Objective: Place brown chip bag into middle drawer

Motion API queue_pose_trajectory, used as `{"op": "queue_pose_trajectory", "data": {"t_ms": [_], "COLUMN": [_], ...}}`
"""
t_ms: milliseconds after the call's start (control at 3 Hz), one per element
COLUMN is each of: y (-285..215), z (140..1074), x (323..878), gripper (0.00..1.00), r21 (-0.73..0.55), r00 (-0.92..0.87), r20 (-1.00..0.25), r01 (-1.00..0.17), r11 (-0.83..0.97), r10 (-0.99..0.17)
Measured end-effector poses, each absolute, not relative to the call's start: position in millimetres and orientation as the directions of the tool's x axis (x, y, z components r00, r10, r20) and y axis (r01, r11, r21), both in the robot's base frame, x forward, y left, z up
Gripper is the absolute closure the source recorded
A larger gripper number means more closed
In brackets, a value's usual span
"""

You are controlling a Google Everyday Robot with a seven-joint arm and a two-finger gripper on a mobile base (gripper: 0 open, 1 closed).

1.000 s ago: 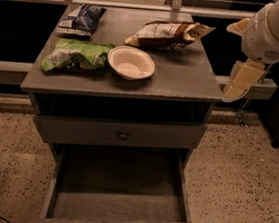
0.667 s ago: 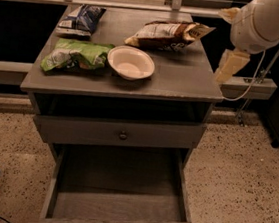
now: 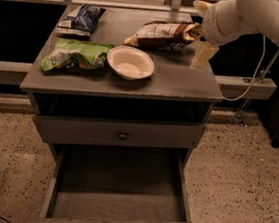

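Hovering at the right rear of the worktop (image 3: 183, 83), your pincer (image 3: 200, 35) stood wide open and empty, just beside the brown chip bag (image 3: 161, 34) lying behind the bowl (image 3: 130, 62). It looked light, crinkly and slippery; its flat tan end offered you the best hold.

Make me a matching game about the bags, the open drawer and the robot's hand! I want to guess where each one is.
Things:
1. brown chip bag
2. green bag
3. middle drawer
4. gripper

Places:
A. pulled open at the bottom, floor bare
B. above the cabinet top's right edge, just past a bag's end
C. lying at the back right of the cabinet top
D. front left of the cabinet top, beside the white bowl

Pairs: 1-C, 2-D, 3-A, 4-B
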State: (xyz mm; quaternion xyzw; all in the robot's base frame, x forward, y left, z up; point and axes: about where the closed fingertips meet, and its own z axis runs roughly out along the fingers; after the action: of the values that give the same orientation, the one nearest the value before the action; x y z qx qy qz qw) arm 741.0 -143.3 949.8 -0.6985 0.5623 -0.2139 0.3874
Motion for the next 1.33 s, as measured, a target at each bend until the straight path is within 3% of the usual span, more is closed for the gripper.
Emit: {"op": "queue_pose_trajectory", "data": {"t_ms": [667,1000,1333], "y": [-112,-117,-129], "z": [927,915,905], "x": [799,819,830], "gripper": [0.0,0.18,0.49], "r21": [-0.807,-0.798,-0.785], "r00": [0.326,0.311,0.28], "r20": [-0.097,-0.159,-0.223], "r01": [-0.579,-0.6,-0.619], "r11": [-0.117,-0.064,0.002], "r10": [-0.94,-0.937,-0.934]}}
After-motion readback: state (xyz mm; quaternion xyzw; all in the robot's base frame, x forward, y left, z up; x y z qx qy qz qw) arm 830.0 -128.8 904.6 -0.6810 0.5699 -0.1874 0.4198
